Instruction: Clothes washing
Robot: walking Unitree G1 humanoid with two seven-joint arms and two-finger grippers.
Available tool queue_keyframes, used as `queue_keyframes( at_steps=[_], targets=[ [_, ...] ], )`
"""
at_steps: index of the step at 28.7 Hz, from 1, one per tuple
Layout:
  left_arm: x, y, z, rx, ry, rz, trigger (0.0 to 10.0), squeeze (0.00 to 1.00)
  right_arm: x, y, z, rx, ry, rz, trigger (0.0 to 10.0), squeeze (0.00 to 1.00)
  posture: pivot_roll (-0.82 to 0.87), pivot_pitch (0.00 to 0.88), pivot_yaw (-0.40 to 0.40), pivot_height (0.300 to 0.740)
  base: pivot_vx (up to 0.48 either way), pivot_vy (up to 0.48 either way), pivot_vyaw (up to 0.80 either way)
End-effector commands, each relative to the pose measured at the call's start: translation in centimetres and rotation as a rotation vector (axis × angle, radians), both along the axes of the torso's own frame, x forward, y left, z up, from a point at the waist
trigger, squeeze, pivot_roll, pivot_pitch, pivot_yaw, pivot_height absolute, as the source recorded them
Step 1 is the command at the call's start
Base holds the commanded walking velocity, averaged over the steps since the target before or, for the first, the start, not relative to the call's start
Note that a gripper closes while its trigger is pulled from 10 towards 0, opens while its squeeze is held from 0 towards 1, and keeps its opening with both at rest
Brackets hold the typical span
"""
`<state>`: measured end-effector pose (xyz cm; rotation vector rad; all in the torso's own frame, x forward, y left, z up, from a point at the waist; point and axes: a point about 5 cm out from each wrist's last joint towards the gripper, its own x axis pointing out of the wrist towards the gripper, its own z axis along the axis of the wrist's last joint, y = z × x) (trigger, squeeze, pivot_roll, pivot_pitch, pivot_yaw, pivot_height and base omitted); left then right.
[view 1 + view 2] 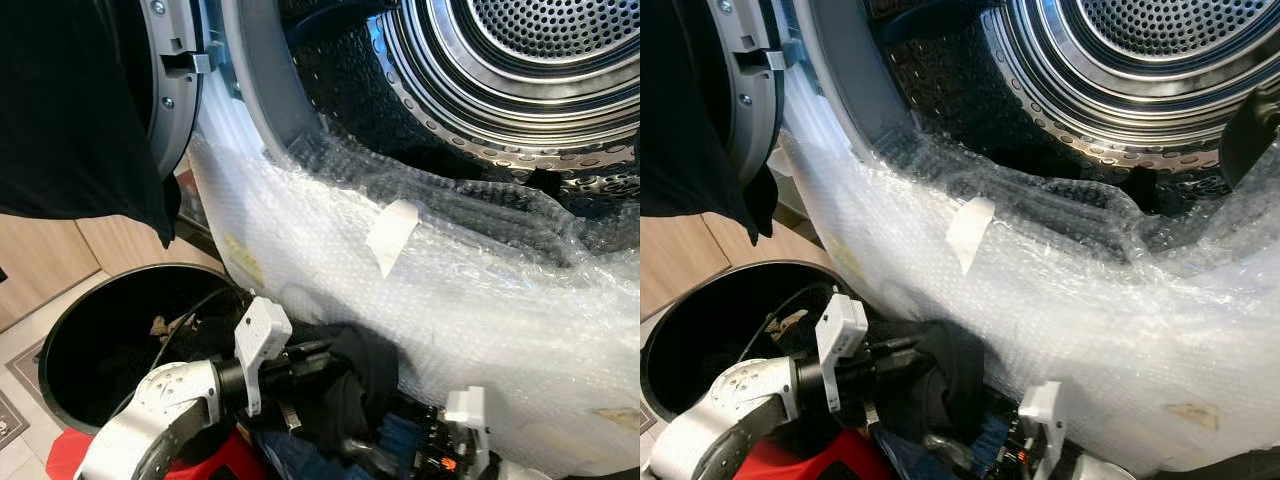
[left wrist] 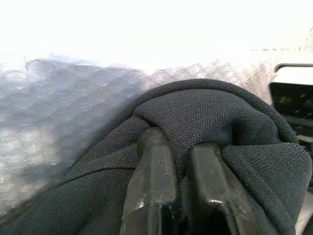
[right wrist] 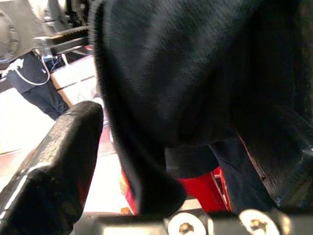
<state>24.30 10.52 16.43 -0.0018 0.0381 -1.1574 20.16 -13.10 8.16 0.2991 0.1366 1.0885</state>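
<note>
My left gripper (image 1: pixel 338 385) is shut on a bunched dark grey garment (image 2: pixel 215 112), low in front of the washing machine and against the bubble wrap (image 1: pixel 450 300) covering its front. The two black fingers (image 2: pixel 151 186) pinch a fold of the cloth. My right gripper (image 3: pixel 171 142) is low at the right, beside the left one, with its white wrist (image 1: pixel 462 415) showing. Its fingers (image 3: pixel 54 161) stand wide apart, and dark cloth (image 3: pixel 186 73) hangs between them. The open steel drum (image 1: pixel 520 60) is above, at the upper right.
A black garment (image 1: pixel 70 110) drapes over the open door at the upper left. A round black basket (image 1: pixel 100 340) stands on the floor at the lower left, something red (image 1: pixel 60 450) beside it. A strip of tape (image 1: pixel 390 235) sticks on the wrap.
</note>
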Motion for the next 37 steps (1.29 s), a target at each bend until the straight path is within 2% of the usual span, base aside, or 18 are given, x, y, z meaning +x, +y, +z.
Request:
queue_keyframes(
  at_steps=[1, 8, 10, 13, 16, 20, 22, 26, 34, 37],
  targets=[
    [-0.1, -0.3, 1.7, -0.041, -0.058, -0.037, 0.0, 0.00, 0.5, 0.2, 0.0, -0.003, -0.008, -0.045, 10.0, 0.00, 0.05, 0.085, -0.062, 0.740, 0.000, 0.000, 0.00],
    [0.0, -0.7, 2.0, -0.054, -0.058, -0.050, 0.0, 0.00, 1.1, 1.9, 0.6, 0.018, -0.053, -0.091, 10.0, 0.00, 0.05, 0.085, -0.059, 0.740, 0.000, 0.000, 0.00],
    [0.1, -0.8, 2.3, -0.063, -0.066, -0.054, 0.0, 0.00, 1.2, 2.5, 0.7, -0.007, -0.068, -0.085, 10.0, 0.00, 0.04, 0.084, -0.057, 0.740, 0.000, 0.000, 0.00],
    [0.3, -1.1, 2.6, -0.068, -0.080, -0.060, 0.0, 0.00, 1.0, 3.5, 1.1, 0.033, -0.061, -0.049, 10.0, 0.00, 0.04, 0.080, -0.055, 0.740, 0.000, 0.000, 0.00],
    [0.5, -1.3, 2.8, -0.071, -0.084, -0.062, 0.0, 0.00, 0.8, 4.5, 1.0, 0.028, -0.061, -0.013, 10.0, 0.00, 0.04, 0.076, -0.054, 0.740, 0.000, 0.000, 0.00],
    [0.5, -1.5, 3.2, -0.084, -0.091, -0.073, 0.0, 0.00, 1.5, 5.8, 1.3, 0.044, -0.067, -0.044, 10.0, 0.00, 0.05, 0.075, -0.053, 0.740, 0.000, 0.000, 0.00],
    [0.4, -1.9, 3.8, -0.093, -0.104, -0.099, 0.0, 0.00, 2.1, 6.8, 2.5, 0.095, -0.107, -0.058, 10.0, 0.00, 0.06, 0.072, -0.053, 0.740, 0.000, 0.000, 0.00],
    [0.4, -2.3, 4.8, -0.120, -0.121, -0.111, 0.0, 0.00, 2.6, 7.2, 4.1, 0.162, -0.151, -0.063, 10.0, 0.00, 0.06, 0.069, -0.051, 0.740, 0.000, 0.000, 0.00],
    [0.5, -3.1, 6.3, -0.153, -0.163, -0.133, 0.0, 0.00, 3.5, 7.2, 5.9, 0.224, -0.189, -0.095, 10.0, 0.00, 0.06, 0.064, -0.043, 0.740, 0.000, 0.000, 0.00],
    [1.0, -3.4, 7.3, -0.203, -0.191, -0.106, 0.0, 0.00, 4.1, 7.1, 6.4, 0.219, -0.201, -0.133, 10.0, 0.00, 0.06, 0.062, -0.040, 0.740, 0.000, 0.000, 0.00]
  ],
)
